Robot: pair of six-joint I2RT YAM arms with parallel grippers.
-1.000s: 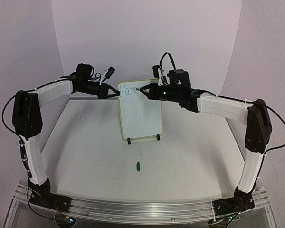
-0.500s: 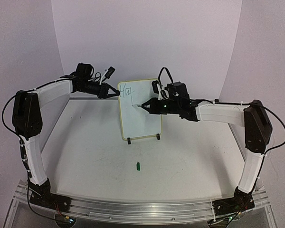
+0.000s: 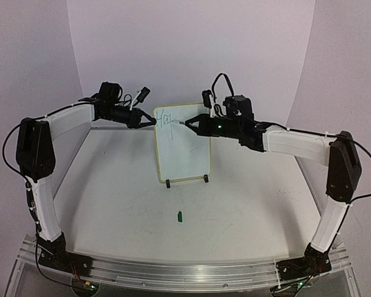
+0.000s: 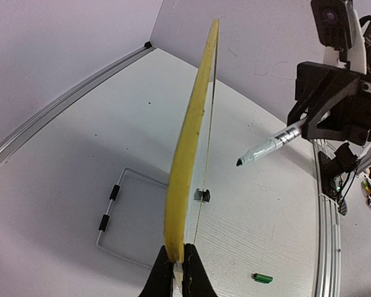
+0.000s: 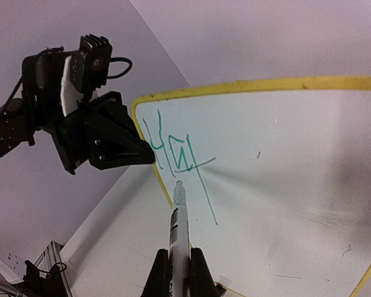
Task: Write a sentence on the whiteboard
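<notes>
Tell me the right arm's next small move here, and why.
Probably ease the pen in the right gripper toward the whiteboard until its tip touches beside the green strokes. The left wrist view shows a gap, and only a few letters are written.

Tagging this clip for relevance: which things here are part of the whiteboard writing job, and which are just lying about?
In the job: whiteboard, green writing on it, marker in the right gripper, left gripper clamping the board's edge, wire stand under it.
Lying about: green cap on the table in front of the board.
</notes>
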